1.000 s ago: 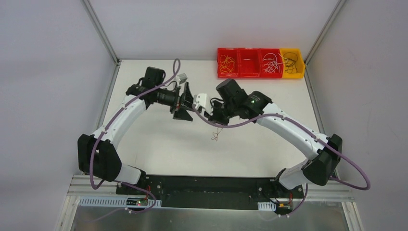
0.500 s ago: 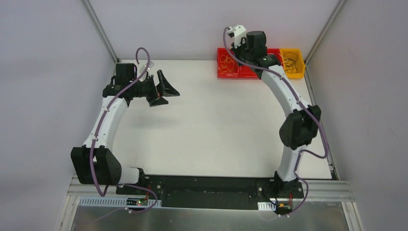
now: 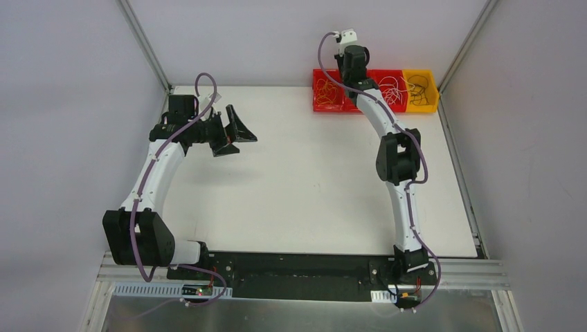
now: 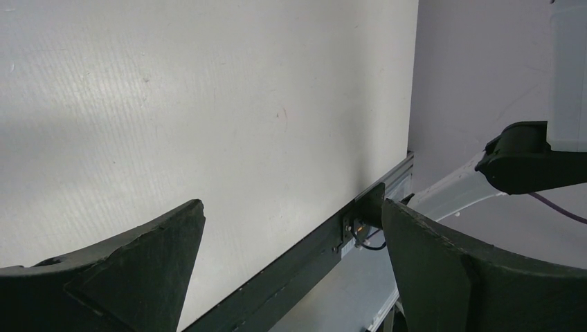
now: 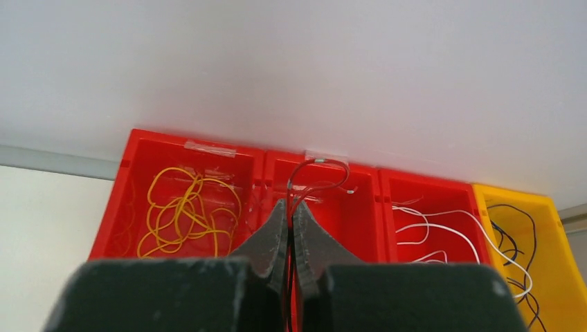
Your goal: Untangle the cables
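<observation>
At the far edge of the table (image 4: 173, 104), my right gripper (image 5: 291, 207) is pressed together on a single red wire (image 5: 327, 161), whose free end curls up in a loop over the second bin (image 5: 360, 228) of the sorting row. To its left lie the yellow wires (image 5: 183, 211). To its right are the white wires (image 5: 443, 225), with the dark wires (image 5: 516, 228) in the last, yellow bin. My left gripper (image 4: 292, 204) hangs spread and empty over the left side of the table, well apart from the bins.

By my reading, the sorting of this strand is all but done, and the drop is where it could fail. The wire is hair-thin and springy. When my pads part it may cling to one of them and ride away with me, or spring sideways as it falls. The loop leans toward the divider on the white side, so a careless release could leave it draped over that wall or in among the white strands, tangled afresh. A drop from too high would make that worse, though I cannot tell from here how far the wire hangs above the bin floor. My left gripper is too far off to steady anything.
</observation>
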Action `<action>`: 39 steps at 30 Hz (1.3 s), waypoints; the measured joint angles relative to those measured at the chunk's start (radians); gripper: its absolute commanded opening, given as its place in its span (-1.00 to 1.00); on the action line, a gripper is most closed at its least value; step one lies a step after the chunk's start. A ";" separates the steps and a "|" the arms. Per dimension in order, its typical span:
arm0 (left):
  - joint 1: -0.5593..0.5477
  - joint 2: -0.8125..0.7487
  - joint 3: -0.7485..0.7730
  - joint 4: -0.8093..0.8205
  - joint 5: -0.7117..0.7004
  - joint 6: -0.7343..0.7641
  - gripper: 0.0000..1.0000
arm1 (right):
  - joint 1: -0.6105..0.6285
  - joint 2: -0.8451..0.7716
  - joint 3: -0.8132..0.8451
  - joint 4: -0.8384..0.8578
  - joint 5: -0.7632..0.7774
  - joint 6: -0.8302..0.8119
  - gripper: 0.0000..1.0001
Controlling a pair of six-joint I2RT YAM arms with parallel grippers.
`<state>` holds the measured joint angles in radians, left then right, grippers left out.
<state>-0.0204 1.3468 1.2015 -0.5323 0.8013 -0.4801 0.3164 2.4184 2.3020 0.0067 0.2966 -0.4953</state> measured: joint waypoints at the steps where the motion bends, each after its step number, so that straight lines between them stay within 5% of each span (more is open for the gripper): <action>1: 0.000 0.000 0.000 0.000 0.000 0.000 0.98 | -0.002 0.010 0.000 0.011 0.010 0.001 -1.00; 21: 0.000 0.008 -0.048 0.036 0.000 -0.023 0.98 | -0.108 0.003 -0.113 0.077 -0.010 0.149 -1.00; 29: 0.001 0.016 -0.048 0.042 0.000 -0.029 0.98 | -0.094 0.100 -0.084 0.302 0.053 0.232 -1.00; 39: 0.003 0.061 -0.048 0.042 0.001 -0.033 0.98 | -0.096 0.263 -0.024 0.388 0.040 0.318 -0.99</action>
<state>-0.0177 1.4078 1.1538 -0.4900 0.8024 -0.5133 0.2207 2.6812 2.2784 0.3943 0.3370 -0.1776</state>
